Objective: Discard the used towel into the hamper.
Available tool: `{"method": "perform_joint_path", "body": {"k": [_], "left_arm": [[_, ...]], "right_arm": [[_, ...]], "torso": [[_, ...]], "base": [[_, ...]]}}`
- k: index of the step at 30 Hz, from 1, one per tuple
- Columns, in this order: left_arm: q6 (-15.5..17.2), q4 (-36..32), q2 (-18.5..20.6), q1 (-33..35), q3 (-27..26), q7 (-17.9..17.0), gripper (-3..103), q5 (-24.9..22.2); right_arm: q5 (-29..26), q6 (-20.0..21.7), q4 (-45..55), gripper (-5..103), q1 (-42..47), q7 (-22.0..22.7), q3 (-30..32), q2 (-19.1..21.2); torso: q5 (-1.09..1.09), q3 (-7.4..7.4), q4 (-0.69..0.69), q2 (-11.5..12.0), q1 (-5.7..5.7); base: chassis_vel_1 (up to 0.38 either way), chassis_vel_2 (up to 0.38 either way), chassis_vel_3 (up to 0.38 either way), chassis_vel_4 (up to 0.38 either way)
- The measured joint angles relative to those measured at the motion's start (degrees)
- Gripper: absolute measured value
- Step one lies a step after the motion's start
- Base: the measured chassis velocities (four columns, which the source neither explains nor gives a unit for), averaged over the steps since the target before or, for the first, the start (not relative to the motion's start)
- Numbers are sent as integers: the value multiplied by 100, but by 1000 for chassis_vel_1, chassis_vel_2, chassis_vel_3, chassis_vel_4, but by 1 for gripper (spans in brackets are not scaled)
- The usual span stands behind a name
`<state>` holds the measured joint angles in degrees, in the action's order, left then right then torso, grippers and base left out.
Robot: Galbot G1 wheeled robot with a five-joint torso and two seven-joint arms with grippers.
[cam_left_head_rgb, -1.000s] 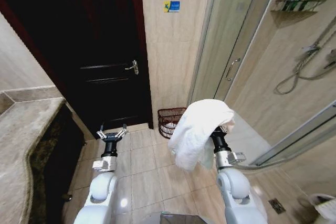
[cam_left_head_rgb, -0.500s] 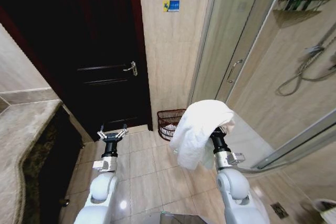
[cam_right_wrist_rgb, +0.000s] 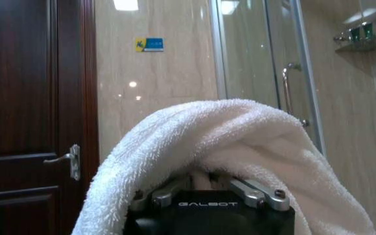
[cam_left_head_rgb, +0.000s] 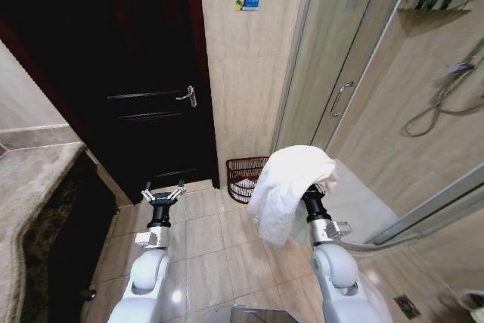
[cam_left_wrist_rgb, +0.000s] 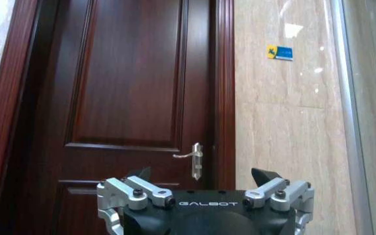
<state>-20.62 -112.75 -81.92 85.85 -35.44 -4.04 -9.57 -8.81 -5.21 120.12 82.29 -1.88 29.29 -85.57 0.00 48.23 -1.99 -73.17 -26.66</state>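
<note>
A white towel (cam_left_head_rgb: 291, 187) hangs draped over my right gripper (cam_left_head_rgb: 310, 191), which is raised at chest height and shut on it. In the right wrist view the towel (cam_right_wrist_rgb: 240, 132) covers the fingertips, and the finger links converge under the cloth. The hamper (cam_left_head_rgb: 243, 175), a dark red-brown wire basket, stands on the floor against the tiled wall, just beyond and left of the towel. My left gripper (cam_left_head_rgb: 163, 191) is held up on the left, open and holding nothing. In the left wrist view the left gripper (cam_left_wrist_rgb: 204, 172) faces the door.
A dark wooden door (cam_left_head_rgb: 144, 88) with a lever handle (cam_left_head_rgb: 189, 96) is shut ahead on the left. A glass shower door (cam_left_head_rgb: 340, 73) stands to the right of the hamper. A stone counter (cam_left_head_rgb: 30, 194) runs along the left. Tiled floor (cam_left_head_rgb: 204, 232) lies open between the arms.
The whole head view has shifted a little, so the camera moved: the counter slid left and the hamper sits in about the same spot. Both arms keep their pose, with the towel still on the right gripper.
</note>
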Motion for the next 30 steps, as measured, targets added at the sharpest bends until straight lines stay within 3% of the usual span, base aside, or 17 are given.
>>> {"method": "perform_joint_path", "body": {"k": [30], "left_arm": [[-180, 149, 17, -65, 23, -51, 100, 96]], "right_arm": [[16, -41, -15, 6, 5, 1, 34, -24]], "torso": [[0, -516, 0, 947, 428]], "base": [[-37, 91, 89, -39]]}}
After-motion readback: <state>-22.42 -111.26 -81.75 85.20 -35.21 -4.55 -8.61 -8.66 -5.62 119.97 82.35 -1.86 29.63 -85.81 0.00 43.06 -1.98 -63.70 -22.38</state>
